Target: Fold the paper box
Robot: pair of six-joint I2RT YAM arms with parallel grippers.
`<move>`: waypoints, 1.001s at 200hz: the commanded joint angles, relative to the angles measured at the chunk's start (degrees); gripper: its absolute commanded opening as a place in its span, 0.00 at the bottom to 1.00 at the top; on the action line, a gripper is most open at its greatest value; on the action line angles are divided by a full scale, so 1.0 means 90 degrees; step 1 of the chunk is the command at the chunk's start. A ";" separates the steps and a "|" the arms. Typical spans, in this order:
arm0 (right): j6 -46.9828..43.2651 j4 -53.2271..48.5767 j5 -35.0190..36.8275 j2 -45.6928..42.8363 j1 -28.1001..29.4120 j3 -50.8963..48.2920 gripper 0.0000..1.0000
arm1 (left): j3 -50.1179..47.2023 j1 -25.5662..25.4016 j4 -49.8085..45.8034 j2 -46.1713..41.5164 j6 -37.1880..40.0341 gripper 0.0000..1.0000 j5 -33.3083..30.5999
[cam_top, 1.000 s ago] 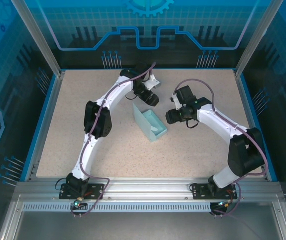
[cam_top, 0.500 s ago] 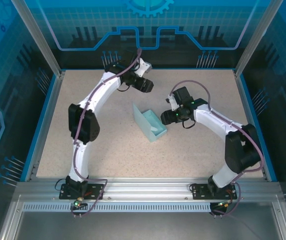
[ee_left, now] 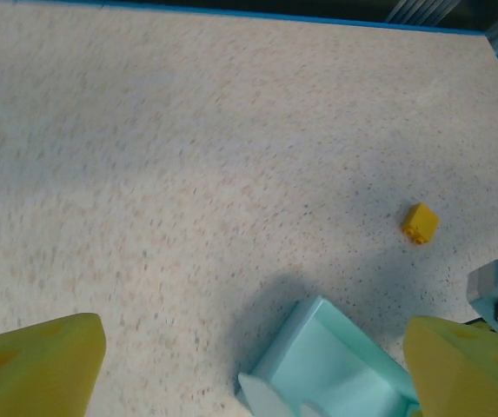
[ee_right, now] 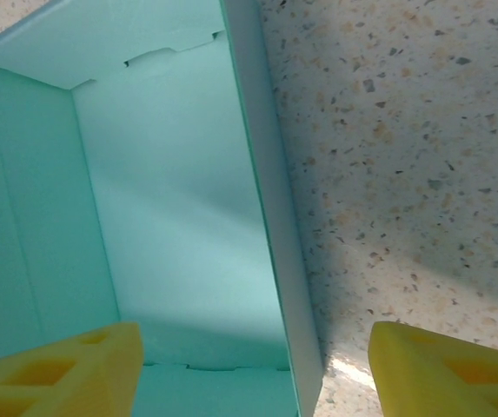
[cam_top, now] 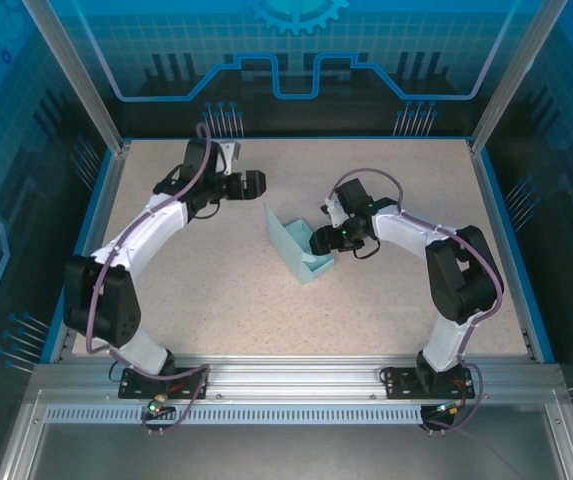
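Top view, box: the paper box (cam_top: 299, 247) sits near the middle of the table (cam_top: 216, 300), with one flap standing up.
Top view, left: my left gripper (cam_top: 256, 185) hangs open, apart from the box, behind it and to its left.
Top view, right: my right gripper (cam_top: 318, 240) is at the box's right edge.
Left wrist: my fingers (ee_left: 36, 365) are spread wide and hold nothing. The box is between them, lower down, with a tiny orange piece (ee_left: 419, 222) near it.
Right wrist: my fingers (ee_right: 57, 369) are open. One is over the inside of the box and one over the table, with the box wall between them.
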 commanded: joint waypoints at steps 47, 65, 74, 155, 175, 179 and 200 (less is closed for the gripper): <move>0.0105 0.0074 -0.0912 -0.0151 -0.0140 -0.0382 0.68 | -0.2052 0.0292 0.0986 -0.1502 -0.0967 0.95 -0.0296; 0.0119 0.0099 -0.1033 -0.0213 -0.0149 -0.0520 0.67 | -0.2401 0.0313 0.1076 -0.1713 -0.1080 0.95 -0.0352; 0.0151 0.0147 -0.1061 -0.0283 -0.0143 -0.0607 0.66 | -0.2563 0.0333 0.1177 -0.1801 -0.1203 0.96 -0.0322; 0.0993 0.1283 -0.1673 -0.0809 0.0145 -0.1574 0.65 | -0.3380 0.0401 0.1708 -0.2160 -0.1714 0.94 -0.0279; 0.1210 0.1535 -0.1632 -0.0796 0.0388 -0.1671 0.65 | -0.3373 0.0411 0.1655 -0.2169 -0.1686 0.94 -0.0331; 0.1242 0.1588 -0.1629 -0.0782 0.0443 -0.1676 0.65 | -0.3390 0.0420 0.1652 -0.2186 -0.1685 0.94 -0.0339; 0.1491 0.1895 -0.1640 -0.0692 0.0753 -0.1695 0.64 | -0.3434 0.0485 0.1627 -0.2245 -0.1673 0.94 -0.0386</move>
